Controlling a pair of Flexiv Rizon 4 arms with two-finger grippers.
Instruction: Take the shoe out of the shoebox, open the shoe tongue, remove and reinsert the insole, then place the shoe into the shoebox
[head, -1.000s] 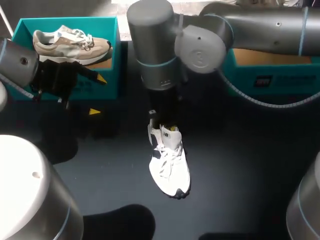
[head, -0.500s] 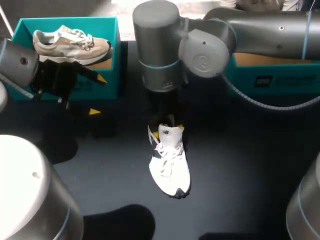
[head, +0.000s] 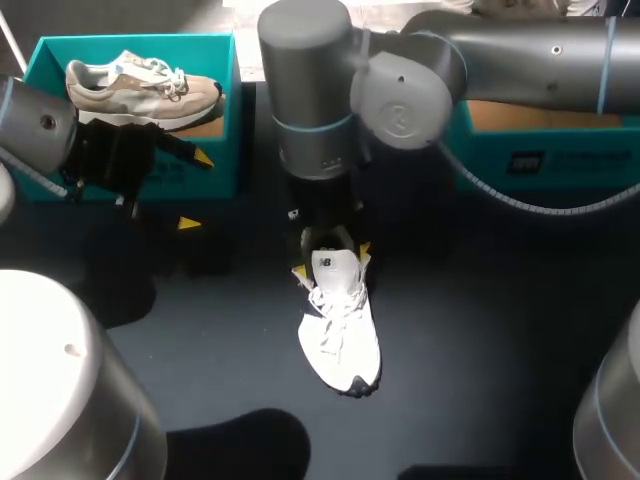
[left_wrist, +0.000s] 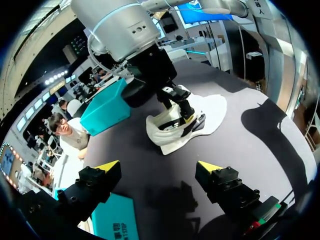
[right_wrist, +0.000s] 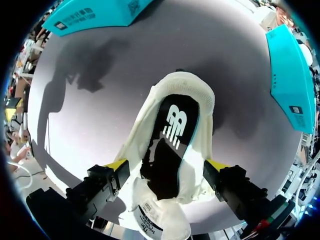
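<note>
The right gripper has its yellow-tipped fingers spread wide, one on each side of the white shoe at the mouth. They sit just beside its walls and I cannot see them pinching anything. Between them the black insole lies flat inside the shoe, and the tongue is pulled up clear of the opening. The shoe rests on its sole on the dark table, toe pointing away from the arm, well apart from both teal boxes. I judge the insole step to be in hand, with unboxing and tongue done. The next move calls for one fingertip to dip inside and catch the insole's edge (probably at the heel) without dragging the light shoe along. The left gripper hangs wide apart and empty beside the left shoebox, which holds a beige shoe. The right shoebox looks free.
</note>
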